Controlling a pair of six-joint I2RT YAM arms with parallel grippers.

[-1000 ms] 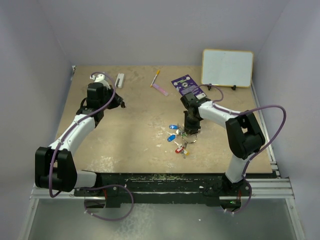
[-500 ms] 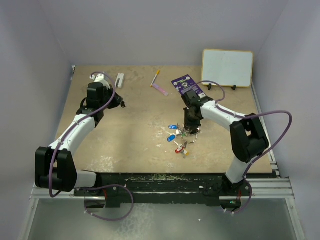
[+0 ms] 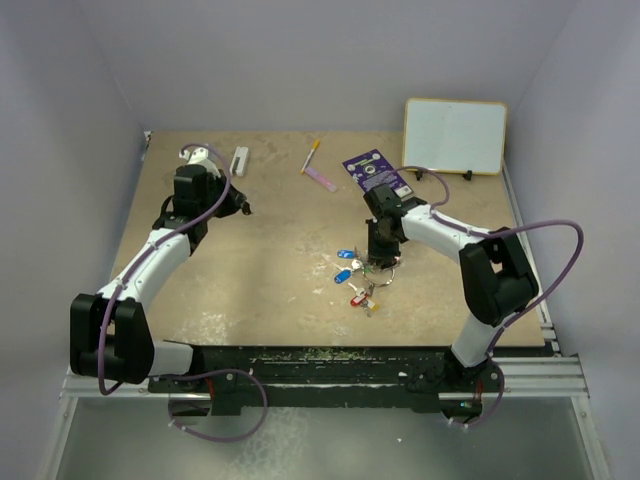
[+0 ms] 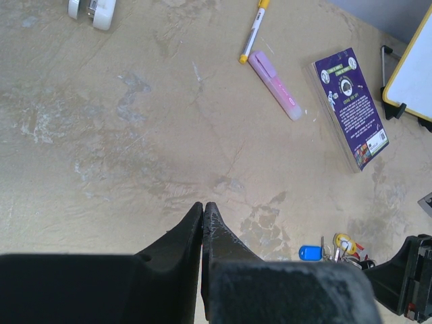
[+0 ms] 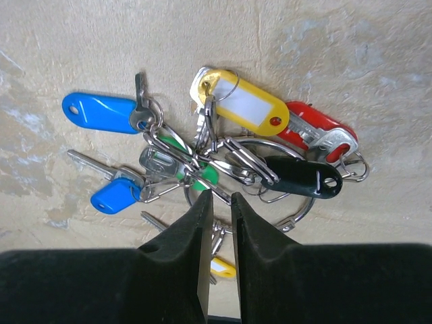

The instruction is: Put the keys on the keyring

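Observation:
The keys [image 5: 246,108] lie in a tangled bunch on the table, with blue, yellow, red, green and black tags. They are hooked by small rings and clips round the keyring [image 5: 311,202], a silvery wire loop. My right gripper [image 5: 221,197] points down at the bunch. Its jaws stand a narrow gap apart, with a metal strand crossing just at the tips. From above, the right gripper [image 3: 378,262] stands over the keys [image 3: 358,282]. My left gripper [image 4: 203,204] is shut on nothing and hangs above bare table, far left of the bunch [image 4: 334,250].
A purple book [image 3: 376,172] lies behind the right arm. A small whiteboard [image 3: 455,136] stands on an easel at the back right. A pink highlighter [image 3: 322,178] and a pen [image 3: 312,155] lie at the back centre, and a white object [image 3: 240,160] at the back left.
The right gripper's jaws have narrowed over the bunch, and the right arm's elbow has swung slightly to the right. The left arm has not moved.

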